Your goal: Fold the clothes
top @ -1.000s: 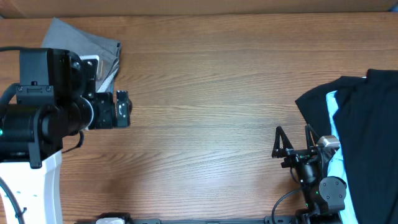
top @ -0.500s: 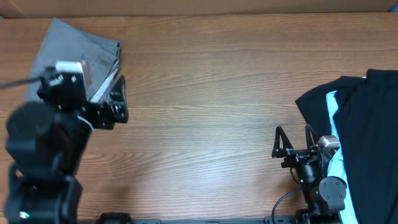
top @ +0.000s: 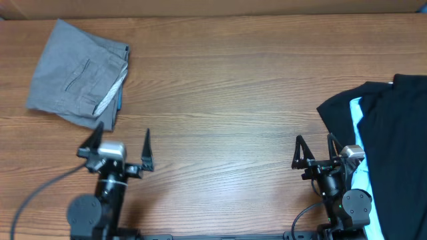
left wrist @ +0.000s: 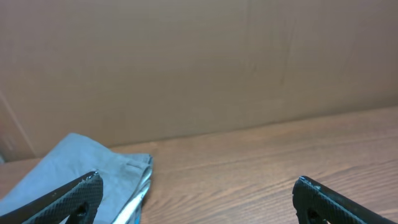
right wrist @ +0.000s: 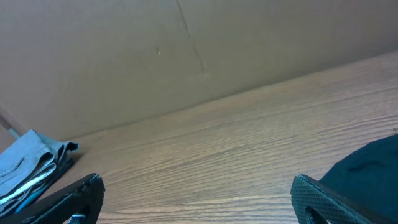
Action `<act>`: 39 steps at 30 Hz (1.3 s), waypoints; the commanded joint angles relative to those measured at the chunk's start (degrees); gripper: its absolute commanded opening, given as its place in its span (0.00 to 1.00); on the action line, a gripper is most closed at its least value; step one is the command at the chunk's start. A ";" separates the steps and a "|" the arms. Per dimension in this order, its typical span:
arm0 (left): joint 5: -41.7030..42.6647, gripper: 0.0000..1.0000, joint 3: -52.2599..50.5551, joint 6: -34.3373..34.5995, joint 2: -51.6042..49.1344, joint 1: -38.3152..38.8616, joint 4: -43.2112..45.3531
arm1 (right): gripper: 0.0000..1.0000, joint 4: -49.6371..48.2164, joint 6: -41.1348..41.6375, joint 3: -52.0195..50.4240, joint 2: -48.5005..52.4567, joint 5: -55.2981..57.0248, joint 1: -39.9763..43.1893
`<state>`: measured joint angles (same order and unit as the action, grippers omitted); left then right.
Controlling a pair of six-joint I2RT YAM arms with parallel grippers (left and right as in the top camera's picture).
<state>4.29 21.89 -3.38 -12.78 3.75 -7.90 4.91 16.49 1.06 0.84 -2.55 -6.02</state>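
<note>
Folded grey shorts (top: 79,83) lie at the table's far left corner, pale lining showing at their right edge; they also show in the left wrist view (left wrist: 74,177) and small in the right wrist view (right wrist: 31,163). A pile of black garments (top: 390,143) with a pale blue one (top: 357,143) among them lies at the right; its dark edge shows in the right wrist view (right wrist: 367,165). My left gripper (top: 121,145) is open and empty, near the front edge, below the grey shorts. My right gripper (top: 313,148) is open and empty, just left of the black pile.
A brown cardboard wall (left wrist: 199,68) stands along the table's far edge. The wooden tabletop (top: 227,100) stretches between the two heaps of clothes.
My left arm has pulled back from over the grey shorts to the front of the table, leaving them folded and uncovered. The right arm has not moved.
</note>
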 commanded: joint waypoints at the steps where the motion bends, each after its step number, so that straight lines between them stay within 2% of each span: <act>1: -1.33 1.00 -6.88 -0.94 8.15 1.40 2.40 | 1.00 -0.37 -0.04 -0.61 -0.68 0.52 0.20; 4: -1.40 1.00 -10.91 -0.94 12.66 1.44 2.99 | 1.00 -0.37 -0.04 -0.61 -0.68 0.55 0.20; 11: -5.03 1.00 -21.03 -0.87 12.59 3.19 12.11 | 1.00 -0.37 -0.04 -0.61 -0.68 0.55 0.20; 20: -6.84 1.00 -21.64 -0.94 12.59 3.78 3.91 | 1.00 -0.37 -0.04 -0.61 -0.68 0.52 0.20; 39: -6.36 1.00 -21.62 -0.92 12.52 3.78 3.67 | 1.00 -0.37 -0.04 -0.61 -0.68 0.55 0.20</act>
<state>-1.37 0.45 -3.42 -0.86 7.22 -4.36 4.95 16.45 1.06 0.84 -2.55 -6.02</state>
